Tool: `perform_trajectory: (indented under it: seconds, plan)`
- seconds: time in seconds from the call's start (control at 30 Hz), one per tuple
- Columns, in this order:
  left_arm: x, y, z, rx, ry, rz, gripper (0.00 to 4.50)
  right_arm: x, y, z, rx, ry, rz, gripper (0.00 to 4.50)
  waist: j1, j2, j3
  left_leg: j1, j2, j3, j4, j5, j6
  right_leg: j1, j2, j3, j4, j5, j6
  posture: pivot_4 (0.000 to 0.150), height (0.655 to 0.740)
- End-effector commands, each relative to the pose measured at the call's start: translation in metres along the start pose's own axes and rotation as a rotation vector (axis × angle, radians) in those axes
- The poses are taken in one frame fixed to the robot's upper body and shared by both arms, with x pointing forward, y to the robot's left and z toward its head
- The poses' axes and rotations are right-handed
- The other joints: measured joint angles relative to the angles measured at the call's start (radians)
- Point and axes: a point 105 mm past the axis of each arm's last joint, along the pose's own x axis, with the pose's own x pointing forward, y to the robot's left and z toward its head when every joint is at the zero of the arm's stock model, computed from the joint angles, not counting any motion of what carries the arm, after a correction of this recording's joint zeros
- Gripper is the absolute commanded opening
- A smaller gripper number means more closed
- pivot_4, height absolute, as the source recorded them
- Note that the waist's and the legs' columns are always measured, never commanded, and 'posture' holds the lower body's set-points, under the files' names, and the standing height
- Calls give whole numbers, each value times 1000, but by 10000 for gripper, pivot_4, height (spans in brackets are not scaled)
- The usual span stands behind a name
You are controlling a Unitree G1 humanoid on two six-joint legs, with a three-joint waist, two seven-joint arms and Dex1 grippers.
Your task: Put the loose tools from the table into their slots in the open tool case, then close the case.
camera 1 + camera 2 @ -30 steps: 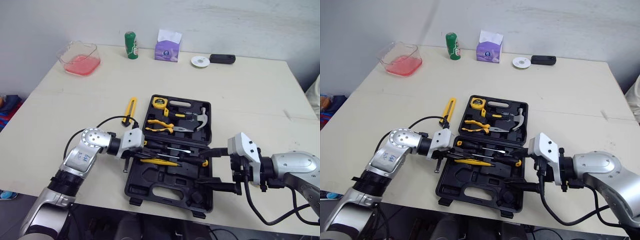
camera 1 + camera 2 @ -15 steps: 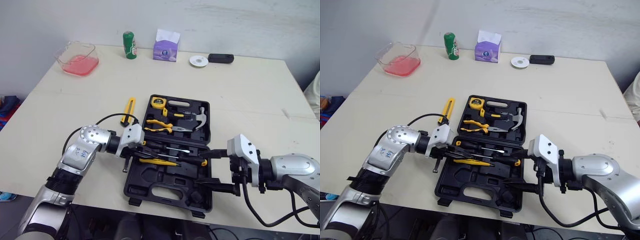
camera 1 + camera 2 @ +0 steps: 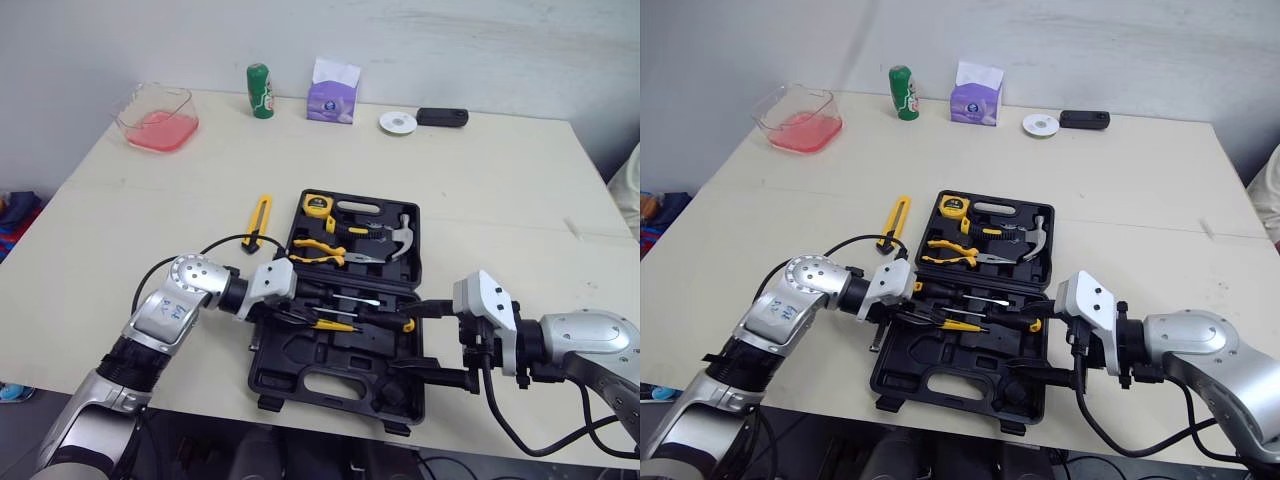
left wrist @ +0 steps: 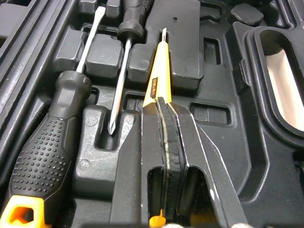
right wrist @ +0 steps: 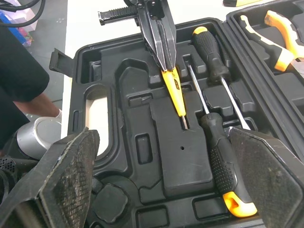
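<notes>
The black tool case [image 3: 330, 378] lies open mid-table. Its far half holds a tape measure [image 3: 318, 204], pliers [image 3: 320, 250] and a hammer [image 3: 402, 238]. My left gripper [image 3: 305, 317] reaches in from the case's left side, shut empty over a slim yellow tester screwdriver [image 4: 154, 83] whose tip points across the near half. Two black-handled screwdrivers [image 3: 368, 318] lie just beyond the tester. Open wide, my right gripper [image 3: 428, 340] straddles the right edge of the near half. A yellow tool [image 3: 258, 220] with a black end lies on the table left of the case.
Along the far edge stand a pink-filled clear tub [image 3: 157, 117], a green can [image 3: 259, 90], a purple tissue box [image 3: 332, 90], a white disc [image 3: 398, 122] and a black device [image 3: 442, 117]. A person's dark sleeve [image 5: 19, 71] is left of the case in the right wrist view.
My left gripper has pushed farther right into the case, over the yellow tester. The right gripper holds its place. The camera shifted slightly.
</notes>
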Motion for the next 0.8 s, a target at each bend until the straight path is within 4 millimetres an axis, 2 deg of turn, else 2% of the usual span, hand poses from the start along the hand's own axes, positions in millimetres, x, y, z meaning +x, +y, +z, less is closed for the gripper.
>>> perform_trajectory:
  seconds: [0.03,0.27,0.37,0.47,0.6,0.8]
  plan:
    - [5,-7,-19,-31,97,-4,488,2,6,5,-46,-1,15,45000,0,0,0,0,0,0,0,0,0,0,0,0,0,0,0,1500,7244]
    - [9,-13,-49,-79,269,6,488,2,5,4,-46,2,11,45000,0,2,-5,3,0,0,0,0,1,3,0,0,0,0,0,1500,7244]
    - [8,-13,-50,-91,283,12,488,2,5,4,-46,2,11,45000,0,1,-8,7,0,0,-1,-1,1,7,0,0,-1,0,0,1500,7244]
    - [9,-11,-47,-123,267,33,488,1,5,3,-44,3,11,45000,-2,3,-13,19,1,0,-5,-4,1,19,0,1,-6,-1,-1,1500,7244]
    - [9,-16,-49,-141,284,14,488,1,5,3,-43,2,10,45000,-1,4,-17,19,1,0,-6,-4,1,19,-1,1,-6,-1,-2,1500,7244]
    - [3,-24,-63,-135,381,-20,488,2,3,3,-44,1,9,45000,-3,4,-22,20,1,0,-10,-4,1,19,-1,1,-7,-2,-3,1500,7244]
